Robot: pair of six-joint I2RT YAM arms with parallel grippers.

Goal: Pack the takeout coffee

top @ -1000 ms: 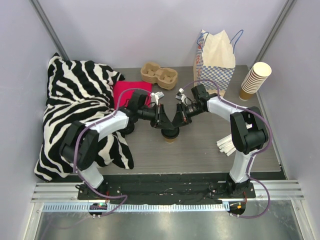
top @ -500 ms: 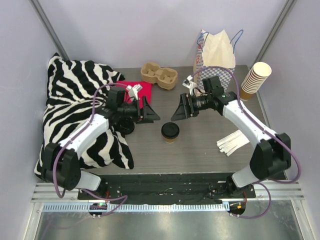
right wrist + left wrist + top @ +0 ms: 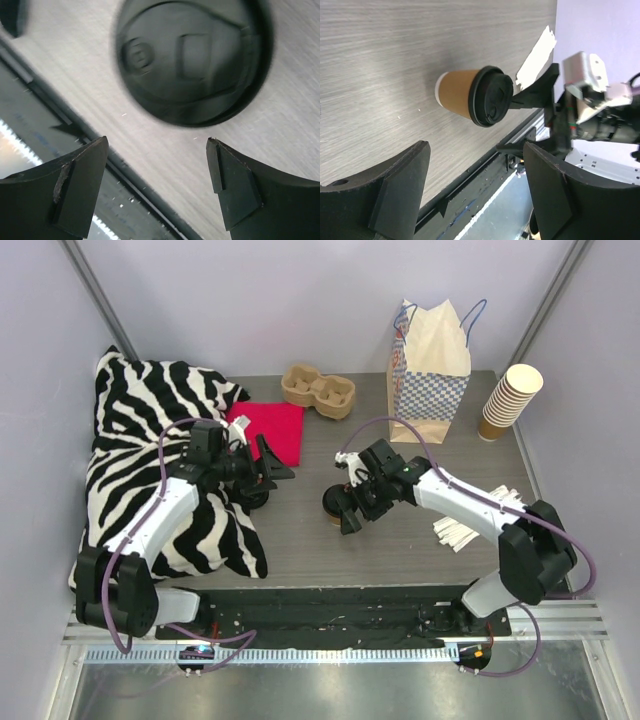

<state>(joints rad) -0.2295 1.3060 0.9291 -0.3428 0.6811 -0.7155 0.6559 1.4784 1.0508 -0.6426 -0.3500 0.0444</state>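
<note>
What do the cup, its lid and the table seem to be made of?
Cup: likely paper, with a matte tan wall.
Lid: probably plastic, black with a slight sheen and moulded ridges.
Table: grey wood-grain streaks, perhaps laminate.

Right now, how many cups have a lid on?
1. The takeout coffee stands in the middle of the table. The stacked cups at the far right have no lids. Others could hide inside the paper bag.
</note>
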